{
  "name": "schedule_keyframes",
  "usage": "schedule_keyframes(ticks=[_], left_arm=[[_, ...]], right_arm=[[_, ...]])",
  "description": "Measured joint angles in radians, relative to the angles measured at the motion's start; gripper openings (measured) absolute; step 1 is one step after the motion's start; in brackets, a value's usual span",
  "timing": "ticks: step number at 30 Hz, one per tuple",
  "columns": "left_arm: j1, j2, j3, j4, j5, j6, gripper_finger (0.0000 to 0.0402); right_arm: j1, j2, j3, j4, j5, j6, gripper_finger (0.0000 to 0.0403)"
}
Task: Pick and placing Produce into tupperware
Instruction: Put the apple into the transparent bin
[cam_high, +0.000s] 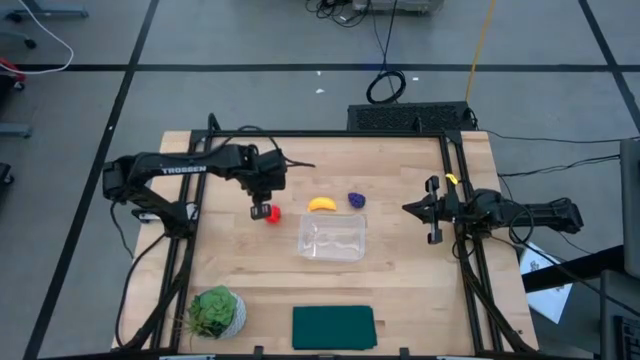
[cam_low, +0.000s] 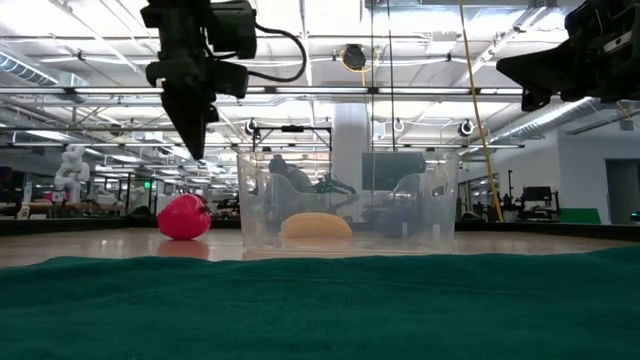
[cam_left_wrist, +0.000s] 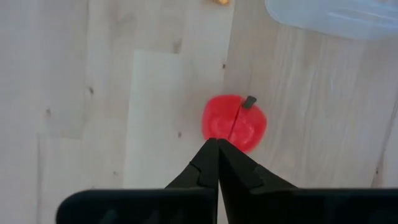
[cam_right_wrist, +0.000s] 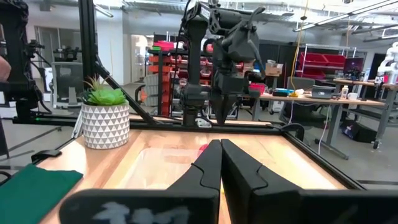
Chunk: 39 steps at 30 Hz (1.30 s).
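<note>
Left claw (cam_left_wrist: 217, 144), fingers together, hovers above the red fruit (cam_left_wrist: 234, 122); light, smooth, likely rolls — grip its sides.

Red round fruit (cam_high: 272, 214) left of clear empty tupperware (cam_high: 332, 239), yellow banana (cam_high: 322, 204) and purple grape cluster (cam_high: 356, 200) just behind it

I'm working in a big robotics lab or workshop: open ceiling trusses (cam_low: 420, 95) with strip lights, red parts bins (cam_right_wrist: 323, 62) on far shelving, cluttered workbenches (cam_right_wrist: 311, 96), and cables (cam_high: 385, 85) trailing over a taped concrete floor.
</note>
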Motion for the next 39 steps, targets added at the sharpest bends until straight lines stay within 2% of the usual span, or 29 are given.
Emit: schedule_keyframes(ticks=[7, 15, 18, 23, 30, 39], left_arm=[[-0.05, 0.0, -0.046, 0.047, 0.001, -0.024, 0.0016], [-0.117, 0.0, -0.051, 0.07, 0.001, -0.04, 0.0002], [-0.132, 0.0, -0.051, 0.071, 0.002, -0.051, 0.0009], [-0.138, 0.0, -0.051, 0.071, 0.001, -0.057, 0.0016], [-0.138, 0.0, -0.051, 0.071, 0.001, -0.054, 0.0002], [-0.138, 0.0, -0.051, 0.07, 0.0, -0.053, 0.0032]], right_arm=[[0.0, 0.0, 0.0, 0.0, 0.0, 0.0, 0.0], [0.0, 0.0, 0.0, -0.001, 0.0, 0.0, 0.0], [0.0, 0.0, 0.0, 0.0, 0.0, 0.0, 0.0], [0.0, 0.0, 0.0, 0.0, 0.0, 0.0, 0.0], [0.0, 0.0, 0.0, 0.006, 0.0, 0.0, 0.0], [0.0, 0.0, 0.0, 0.006, 0.0, 0.0, 0.0]])
